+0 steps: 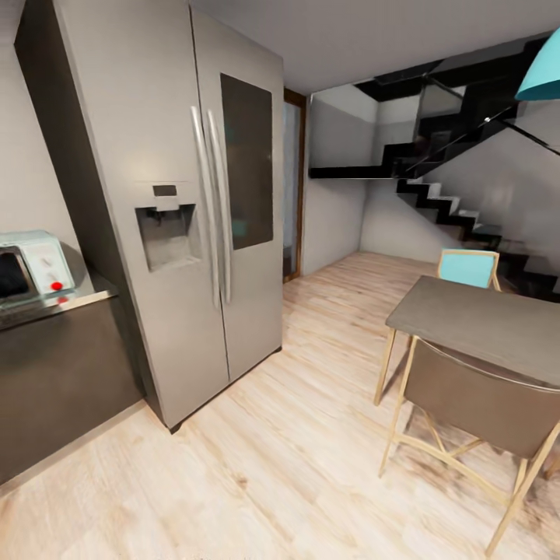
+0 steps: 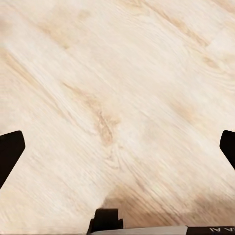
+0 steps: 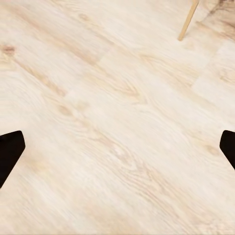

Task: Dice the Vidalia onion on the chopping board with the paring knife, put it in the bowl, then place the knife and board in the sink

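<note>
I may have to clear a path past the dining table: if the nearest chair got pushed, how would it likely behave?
The chair would probably slide readily, since the wooden floor looks smooth. Its slim, splayed wooden legs suggest it is fairly light. A push high on its backrest might tip it rather than slide it.

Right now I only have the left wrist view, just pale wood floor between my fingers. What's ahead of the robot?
Observer: A tall steel fridge stands ahead in the head view.
Operator: Any counter nearby?
Observer: Yes, a countertop left of the fridge, with a pale blue toaster oven on it.
Operator: Obstacles on the other side?
Observer: A dining table with chairs sits to the right; the right wrist view shows one wooden leg over the floor.
</note>
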Robot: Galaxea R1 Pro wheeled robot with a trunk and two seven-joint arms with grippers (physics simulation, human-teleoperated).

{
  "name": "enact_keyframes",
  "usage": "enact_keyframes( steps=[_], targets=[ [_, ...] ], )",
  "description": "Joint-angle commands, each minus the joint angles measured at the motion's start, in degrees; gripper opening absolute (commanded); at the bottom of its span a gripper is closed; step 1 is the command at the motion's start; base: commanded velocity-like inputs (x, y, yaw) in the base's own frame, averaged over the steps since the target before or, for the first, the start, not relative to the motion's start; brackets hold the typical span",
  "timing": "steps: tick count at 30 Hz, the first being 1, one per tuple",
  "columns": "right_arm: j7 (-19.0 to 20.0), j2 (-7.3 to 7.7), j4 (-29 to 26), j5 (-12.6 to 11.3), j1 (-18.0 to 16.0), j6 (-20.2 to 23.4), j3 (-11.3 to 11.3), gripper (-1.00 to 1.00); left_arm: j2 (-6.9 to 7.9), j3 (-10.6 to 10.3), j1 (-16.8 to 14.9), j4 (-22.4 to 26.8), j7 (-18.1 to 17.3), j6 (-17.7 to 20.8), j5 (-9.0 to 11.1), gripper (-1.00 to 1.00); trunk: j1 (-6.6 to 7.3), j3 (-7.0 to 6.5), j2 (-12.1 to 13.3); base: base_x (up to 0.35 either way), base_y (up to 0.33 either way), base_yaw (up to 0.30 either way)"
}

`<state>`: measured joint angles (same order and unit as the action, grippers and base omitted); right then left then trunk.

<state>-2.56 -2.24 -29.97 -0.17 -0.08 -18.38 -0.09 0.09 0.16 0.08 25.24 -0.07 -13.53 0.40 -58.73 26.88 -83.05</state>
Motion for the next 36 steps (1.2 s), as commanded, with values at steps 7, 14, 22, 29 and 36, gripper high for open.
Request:
enact_keyframes(
  steps=[7, 14, 22, 29, 36],
  targets=[
    [-0.2, -0.05, 0.0, 0.0, 0.0, -0.2, 0.0, 1.00, 0.00, 0.0, 0.0, -0.4, 0.0, -0.1, 0.0, 1.00, 0.00, 0.04, 0.0, -0.007, 0.006, 0.287],
    [-0.2, -0.05, 0.0, 0.0, 0.0, -0.2, 0.0, 1.00, 0.00, 0.1, 0.0, -0.5, 0.0, -0.1, 0.1, 1.00, 0.00, 0.04, 0.0, -0.192, 0.159, 0.287],
    [-0.2, -0.05, 0.1, 0.0, 0.0, -0.2, 0.0, 1.00, 0.00, 0.1, 0.0, -1.2, -0.1, -0.1, 0.0, 1.00, 0.00, 0.04, 0.0, -0.097, 0.098, 0.287],
    [-0.2, -0.05, 0.1, 0.1, 0.0, -0.2, 0.0, 1.00, 0.00, 0.1, 0.0, -1.4, -0.1, -0.1, 0.0, 1.00, 0.00, 0.04, 0.0, -0.004, 0.005, 0.287],
    [-0.2, -0.05, 0.1, 0.1, 0.0, -0.2, 0.0, 1.00, 0.00, 0.0, 0.0, -1.4, -0.2, -0.1, 0.0, 1.00, 0.00, 0.04, 0.0, 0.000, 0.000, 0.287]
  ],
)
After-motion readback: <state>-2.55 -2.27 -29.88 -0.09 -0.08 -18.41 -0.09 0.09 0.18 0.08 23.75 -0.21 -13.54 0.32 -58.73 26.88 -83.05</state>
